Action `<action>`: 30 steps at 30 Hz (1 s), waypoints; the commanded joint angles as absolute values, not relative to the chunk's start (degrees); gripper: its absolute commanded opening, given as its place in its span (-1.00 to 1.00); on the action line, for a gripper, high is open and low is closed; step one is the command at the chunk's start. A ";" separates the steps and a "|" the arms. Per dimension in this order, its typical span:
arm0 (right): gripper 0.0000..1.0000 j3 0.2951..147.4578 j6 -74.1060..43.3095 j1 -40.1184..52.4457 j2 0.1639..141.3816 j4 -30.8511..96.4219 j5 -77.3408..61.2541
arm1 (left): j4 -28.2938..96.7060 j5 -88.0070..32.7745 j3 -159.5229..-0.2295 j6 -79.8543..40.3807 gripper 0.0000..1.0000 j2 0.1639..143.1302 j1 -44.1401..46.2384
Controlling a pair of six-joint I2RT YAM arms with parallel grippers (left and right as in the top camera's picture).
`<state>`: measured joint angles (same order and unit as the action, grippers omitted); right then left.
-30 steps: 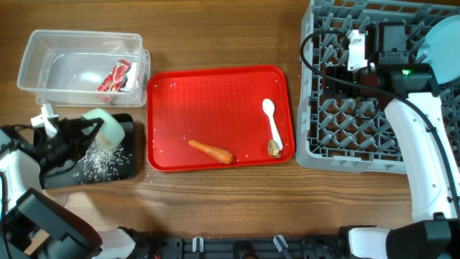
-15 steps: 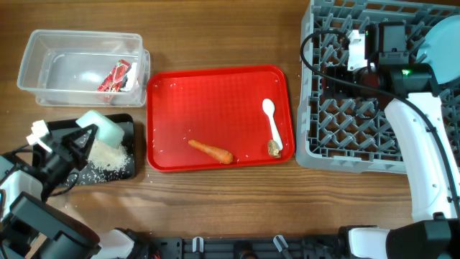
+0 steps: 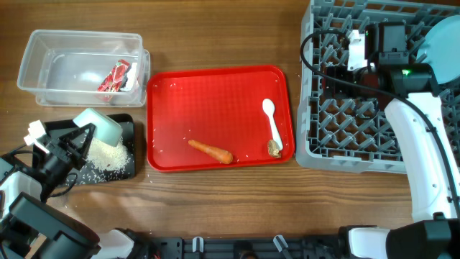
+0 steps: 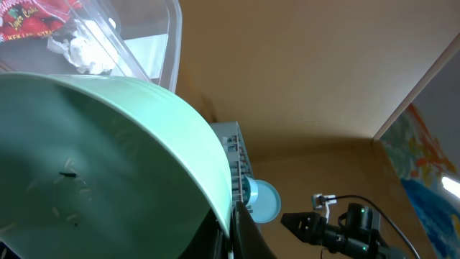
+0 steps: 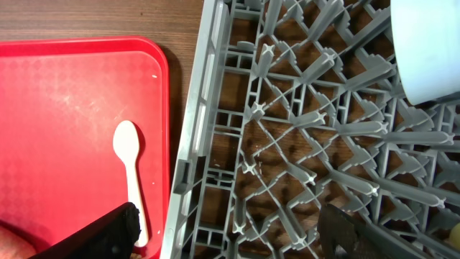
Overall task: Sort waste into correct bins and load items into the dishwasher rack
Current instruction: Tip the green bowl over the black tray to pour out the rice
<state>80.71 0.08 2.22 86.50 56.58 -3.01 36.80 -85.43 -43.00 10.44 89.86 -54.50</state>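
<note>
My left gripper (image 3: 80,138) is shut on the rim of the pale green bowl (image 3: 100,126), which is tilted over the black tray (image 3: 128,170). White rice grains (image 3: 108,154) lie heaped in that tray. In the left wrist view the jaws (image 4: 230,232) pinch the bowl (image 4: 108,165). The clear tub (image 3: 43,61) holds the red-and-white wrapper (image 3: 115,75). The carrot (image 3: 210,151), white spoon (image 3: 272,122) and brown bit (image 3: 274,148) lie on the red tray (image 3: 215,93). My right gripper (image 5: 230,226) is open and empty above the grey rack (image 3: 345,115), near the pale blue plate (image 3: 442,50).
The red tray sits between the bins and the rack. The plate stands at the rack's far right corner and shows in the right wrist view (image 5: 424,50). The spoon (image 5: 129,173) lies close to the rack's left wall. The yellow cup and white-blue bowl are not visible.
My left gripper with the green bowl shifted slightly left and down. The rice on the black tray grew from a thin scatter into a heap. The right arm has not moved.
</note>
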 commanded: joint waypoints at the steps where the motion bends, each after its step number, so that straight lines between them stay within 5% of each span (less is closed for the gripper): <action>1: 0.64 80.55 -0.01 2.39 86.41 56.62 -3.88 | 36.56 -87.39 -42.70 11.86 -0.92 89.06 -54.92; 8: 0.64 80.55 -0.01 2.39 86.41 56.73 -3.88 | 36.12 -89.86 -42.70 12.03 -0.92 89.03 -54.92; 12: 0.64 80.55 -0.01 2.39 86.41 56.84 -3.88 | 34.57 -78.89 -42.70 3.29 -0.92 89.03 -54.92; 30: 0.64 80.55 -0.03 2.39 86.41 57.10 -3.88 | 34.28 -89.56 -42.70 11.18 -0.92 88.92 -54.81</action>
